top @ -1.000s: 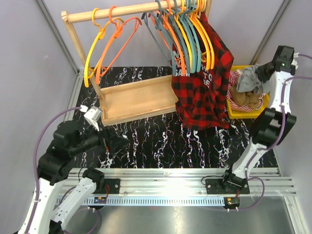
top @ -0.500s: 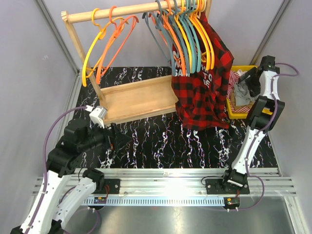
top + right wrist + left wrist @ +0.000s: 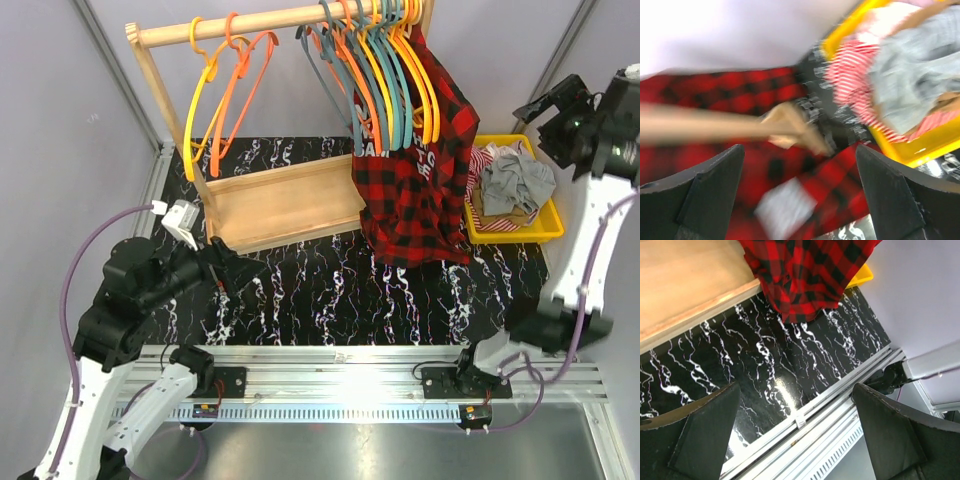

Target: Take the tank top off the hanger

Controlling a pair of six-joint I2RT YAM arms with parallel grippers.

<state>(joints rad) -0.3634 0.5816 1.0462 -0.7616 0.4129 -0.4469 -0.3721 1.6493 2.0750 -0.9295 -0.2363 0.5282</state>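
Now the gray tank top (image 3: 517,180) lies crumpled in the yellow bin (image 3: 548,233) at far R, on top of striped cloth (image 3: 483,160). R gripper (image 3: 799,150) is raised near the bin w/ jaws spread wide, nothing btwn them; its own view is blurred. L gripper (image 3: 795,387) hovers over the marble table (image 3: 330,290) at front-left, also wide open & empty. Red plaid shirt (image 3: 420,170) hangs on the rack (image 3: 280,200), just beside the bin.
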